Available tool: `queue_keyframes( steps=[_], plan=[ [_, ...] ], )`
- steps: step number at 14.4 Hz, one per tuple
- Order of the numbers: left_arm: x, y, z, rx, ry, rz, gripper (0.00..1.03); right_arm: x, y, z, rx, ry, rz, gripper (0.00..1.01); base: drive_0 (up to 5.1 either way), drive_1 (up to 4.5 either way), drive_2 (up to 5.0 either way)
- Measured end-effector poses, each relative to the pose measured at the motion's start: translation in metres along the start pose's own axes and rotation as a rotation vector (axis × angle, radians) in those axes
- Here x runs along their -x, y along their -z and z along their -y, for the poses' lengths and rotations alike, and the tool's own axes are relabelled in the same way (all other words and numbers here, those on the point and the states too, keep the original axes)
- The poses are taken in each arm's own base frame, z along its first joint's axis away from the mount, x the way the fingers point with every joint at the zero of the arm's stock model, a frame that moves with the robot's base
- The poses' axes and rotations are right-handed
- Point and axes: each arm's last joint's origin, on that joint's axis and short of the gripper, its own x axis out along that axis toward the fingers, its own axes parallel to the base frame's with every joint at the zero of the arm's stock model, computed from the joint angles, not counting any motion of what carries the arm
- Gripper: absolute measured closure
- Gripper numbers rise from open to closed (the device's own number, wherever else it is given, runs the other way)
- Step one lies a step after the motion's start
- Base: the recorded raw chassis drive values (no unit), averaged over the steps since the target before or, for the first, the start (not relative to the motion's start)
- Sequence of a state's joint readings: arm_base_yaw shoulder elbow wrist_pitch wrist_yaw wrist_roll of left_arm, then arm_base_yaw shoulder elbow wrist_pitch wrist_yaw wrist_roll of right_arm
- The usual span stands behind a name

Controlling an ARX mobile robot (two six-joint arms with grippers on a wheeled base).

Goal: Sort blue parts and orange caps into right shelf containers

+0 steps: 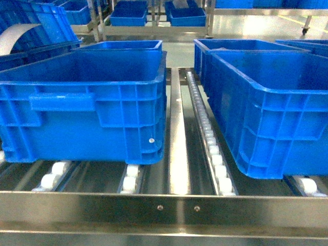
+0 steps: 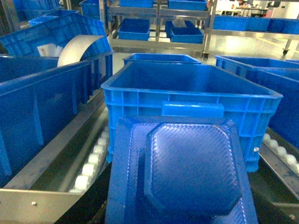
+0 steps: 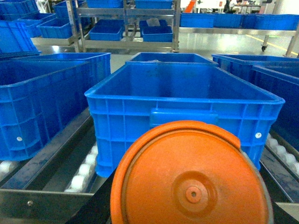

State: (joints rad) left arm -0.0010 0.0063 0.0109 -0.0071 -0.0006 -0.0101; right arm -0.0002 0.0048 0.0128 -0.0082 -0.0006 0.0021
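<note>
Left: blue part (image 2: pixel 187 177) fills wrist view, fingers unseen, grip cannot tell | Right: orange cap (image 3: pixel 191 179) likewise | Containers (image 3: pixel 187 100) just ahead | Advise: clear rim before release.

The blue part (image 2: pixel 182 172) fills the bottom of the left wrist view and its lower end is cut off. The orange cap (image 3: pixel 191 177) is cut off too. Both hide the grippers holding them.
</note>
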Motion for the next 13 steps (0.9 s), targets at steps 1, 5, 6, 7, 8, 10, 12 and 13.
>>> queue_keyframes(
  steps=[1,5,6,7,8,10,12,13],
  plan=[
    [0.0,0.0,0.0,0.0,0.001,0.0,0.6,0.0,-0.0002,0.0,0.0,0.0,0.002,0.56,0.0,4.18,-4.2],
    [0.0,0.0,0.0,0.0,0.001,0.0,0.6,0.0,-0.0002,0.0,0.0,0.0,0.002,0.56,0.0,4.23,-4.2],
    [0.0,-0.0001,0.0,0.0,-0.001,0.002,0.6,0.0,-0.0006,0.0,0.0,0.0,0.006,0.56,0.0,3.57,-3.6],
    [0.0,0.0001,0.0,0.0,0.0,-0.001,0.6,0.0,0.0001,0.0,0.0,0.001,-0.002,0.56,0.0,0.0,0.0],
    [0.0,-0.0002,0.0,0.0,0.0,0.002,0.6,0.0,-0.0008,0.0,0.0,0.0,0.008,0.56,0.0,0.0,0.0],
    [0.0,0.0,0.0,0.0,0.0,0.0,0.6,0.0,-0.0004,0.0,0.0,0.0,0.003,0.56,0.0,0.0,0.0],
    [0.0,0.0,0.0,0.0,0.0,0.0,0.6,0.0,-0.0003,0.0,0.0,0.0,0.002,0.56,0.0,0.0,0.0],
    [0.0,0.0,0.0,0.0,0.0,0.0,0.6,0.0,-0.0003,0.0,0.0,0.0,0.002,0.56,0.0,0.0,0.0]
  ],
)
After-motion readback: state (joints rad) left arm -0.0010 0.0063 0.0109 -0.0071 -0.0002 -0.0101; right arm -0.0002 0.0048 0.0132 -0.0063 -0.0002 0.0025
